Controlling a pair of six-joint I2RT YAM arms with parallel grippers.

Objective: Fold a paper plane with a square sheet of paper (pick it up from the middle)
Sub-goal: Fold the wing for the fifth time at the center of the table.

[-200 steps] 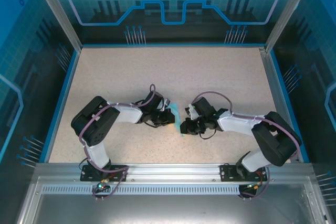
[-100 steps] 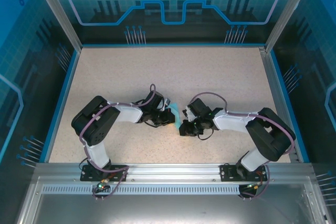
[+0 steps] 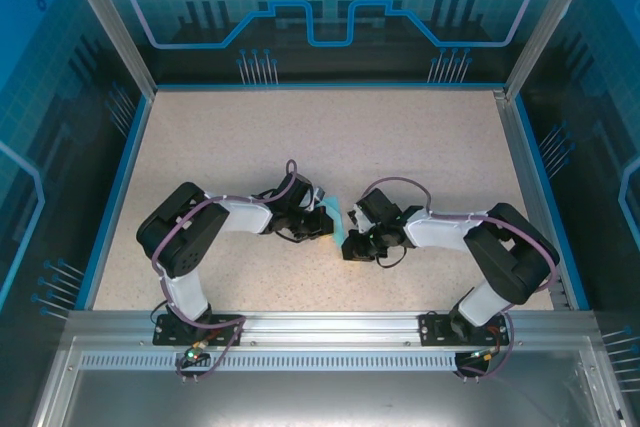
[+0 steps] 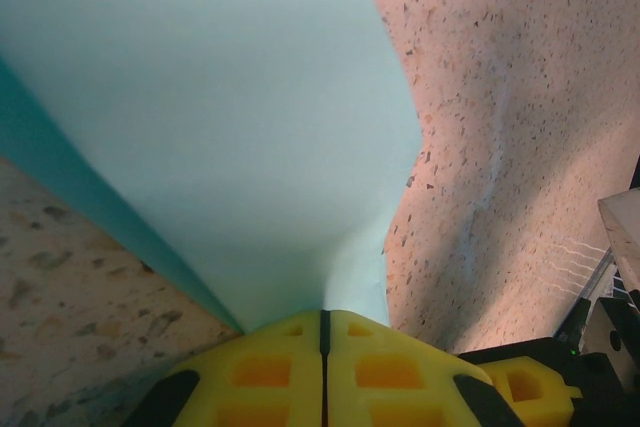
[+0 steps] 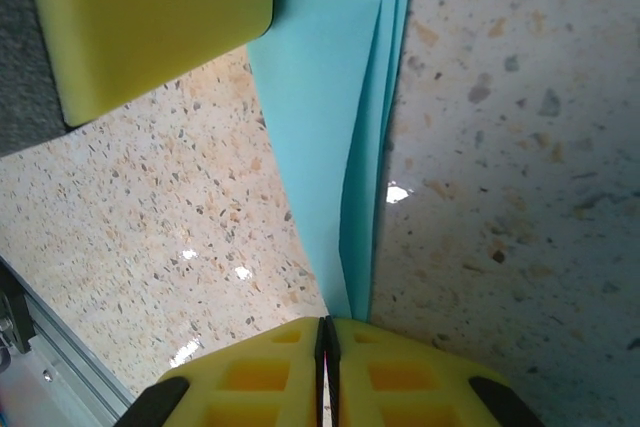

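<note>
The light blue square sheet of paper (image 3: pixel 335 223), folded into layers, is held between the two grippers at the table's middle. My left gripper (image 3: pixel 324 225) is shut on it. In the left wrist view the sheet (image 4: pixel 220 117) fans out wide from the closed yellow fingertips (image 4: pixel 323 315). My right gripper (image 3: pixel 348 241) comes in from the other side. In the right wrist view its jaws (image 5: pixel 325 323) are nearly shut, and the narrow folded end of the paper (image 5: pixel 335 117) runs down into them. The left gripper's yellow finger (image 5: pixel 150 27) sits on the paper at the top.
The speckled beige tabletop (image 3: pixel 420 147) stretches wide behind the grippers, bounded by a blue rim (image 3: pixel 130 167) and glass walls. A metal rail (image 3: pixel 320 322) with the arm bases runs along the near edge.
The right arm has drawn in a little toward the centre and its jaws have closed slightly. The left arm and the paper stay about where they were.
</note>
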